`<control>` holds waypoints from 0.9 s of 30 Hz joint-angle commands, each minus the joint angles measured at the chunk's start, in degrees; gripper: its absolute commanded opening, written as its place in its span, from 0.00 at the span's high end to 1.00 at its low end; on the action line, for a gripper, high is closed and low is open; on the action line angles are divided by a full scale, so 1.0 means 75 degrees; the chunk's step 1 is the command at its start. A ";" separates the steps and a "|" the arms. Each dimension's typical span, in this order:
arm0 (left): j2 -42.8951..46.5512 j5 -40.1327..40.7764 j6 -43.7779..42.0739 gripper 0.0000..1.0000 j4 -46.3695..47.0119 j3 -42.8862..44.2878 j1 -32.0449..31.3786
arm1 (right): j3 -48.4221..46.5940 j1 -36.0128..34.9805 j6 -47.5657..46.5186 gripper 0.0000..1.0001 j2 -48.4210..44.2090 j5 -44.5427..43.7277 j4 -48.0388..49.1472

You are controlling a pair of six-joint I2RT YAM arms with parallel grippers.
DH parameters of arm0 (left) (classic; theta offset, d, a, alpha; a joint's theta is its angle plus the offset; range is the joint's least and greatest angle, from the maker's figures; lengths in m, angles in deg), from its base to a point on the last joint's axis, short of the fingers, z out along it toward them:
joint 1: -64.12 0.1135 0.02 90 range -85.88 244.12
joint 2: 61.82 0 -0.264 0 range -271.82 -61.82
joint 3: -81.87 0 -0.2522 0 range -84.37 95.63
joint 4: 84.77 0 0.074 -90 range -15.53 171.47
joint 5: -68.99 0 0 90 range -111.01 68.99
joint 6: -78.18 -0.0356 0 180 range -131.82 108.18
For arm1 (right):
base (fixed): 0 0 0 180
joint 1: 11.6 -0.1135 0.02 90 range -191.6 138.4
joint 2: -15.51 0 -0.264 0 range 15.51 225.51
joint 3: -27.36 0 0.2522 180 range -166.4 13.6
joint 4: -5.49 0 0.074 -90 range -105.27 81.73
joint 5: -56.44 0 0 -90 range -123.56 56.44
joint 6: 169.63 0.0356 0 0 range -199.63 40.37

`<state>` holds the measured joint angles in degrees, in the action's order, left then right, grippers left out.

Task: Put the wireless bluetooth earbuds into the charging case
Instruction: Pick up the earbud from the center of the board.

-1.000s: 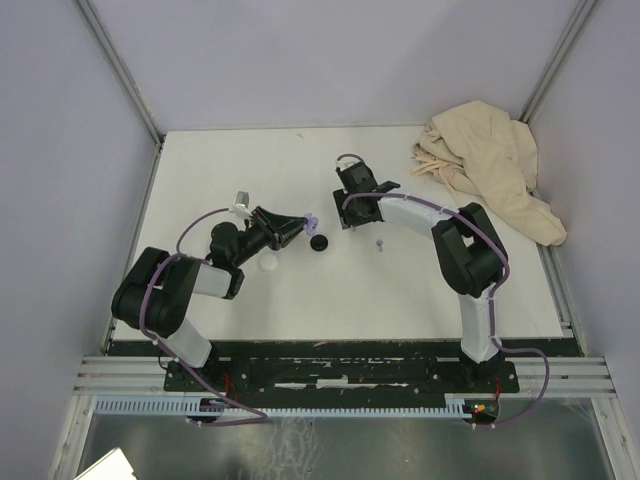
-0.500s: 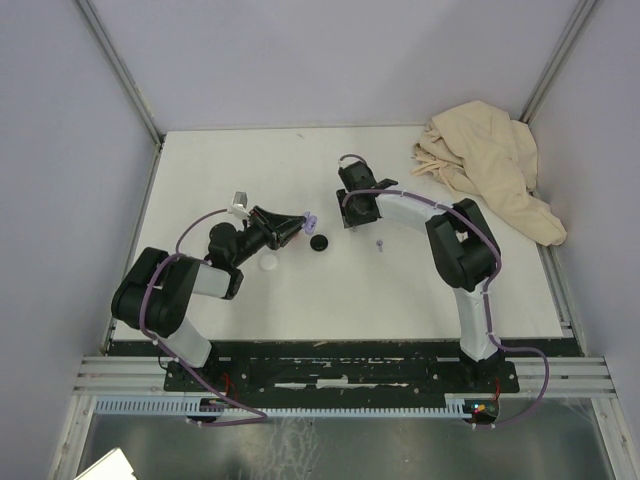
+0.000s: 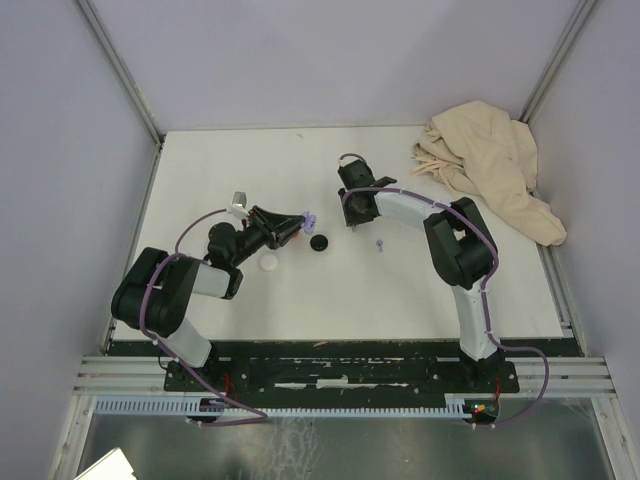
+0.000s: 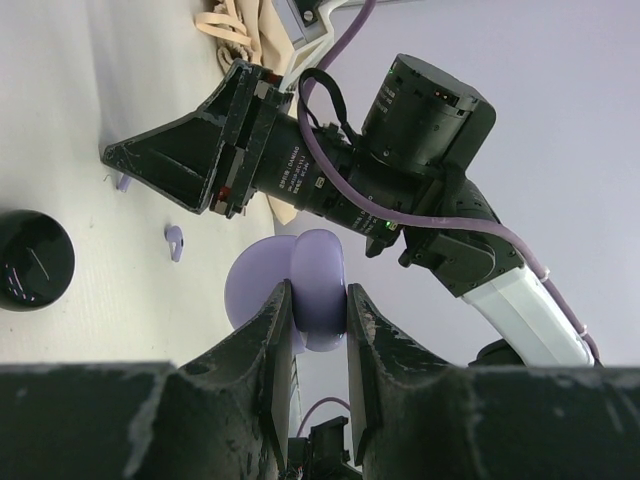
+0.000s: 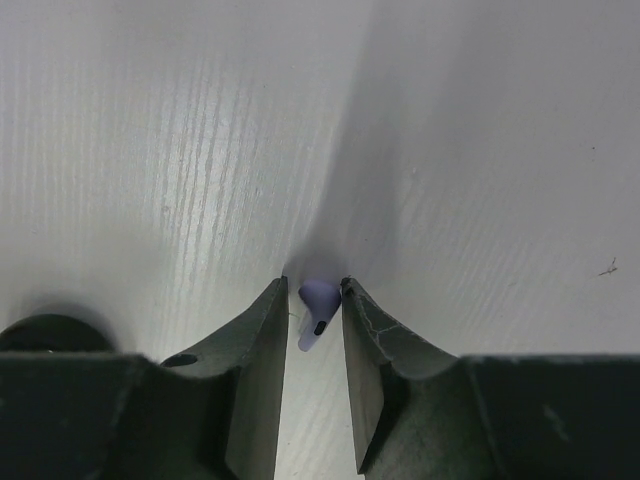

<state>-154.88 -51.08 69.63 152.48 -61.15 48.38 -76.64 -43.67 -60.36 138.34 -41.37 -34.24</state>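
White tabletop point(image 3: 330, 300) shows bare toward its near edge. Mid-table, left fingers point(image 4: 275, 350) pinch a lavender round plastic charging case point(image 4: 318, 290); right fingers point(image 5: 250, 370) stand narrowly spread around a lavender stemmed plastic earbud point(image 5: 318, 298) lying there.

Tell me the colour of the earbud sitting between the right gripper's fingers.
The earbud is lavender with a small dark mark; the right wrist view shows it best.
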 commanded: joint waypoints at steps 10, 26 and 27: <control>-0.0023 -0.0010 0.0179 0.97 0.0627 0.0027 0.0072 | -0.0412 0.0040 -0.0008 0.78 0.0153 -0.0096 -0.0320; -0.0537 -0.0136 0.0631 0.97 0.0930 0.0255 0.0072 | 0.2613 0.0041 -0.1122 0.96 -0.2849 0.0545 0.3564; -0.0628 -0.0183 0.0716 0.97 0.0957 0.0336 0.0062 | 0.3067 0.0037 -0.1161 0.96 -0.3219 0.0699 0.4084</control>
<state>-157.35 -51.17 71.14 154.90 -61.06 48.68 -61.29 -43.67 -66.13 125.73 -40.17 -21.78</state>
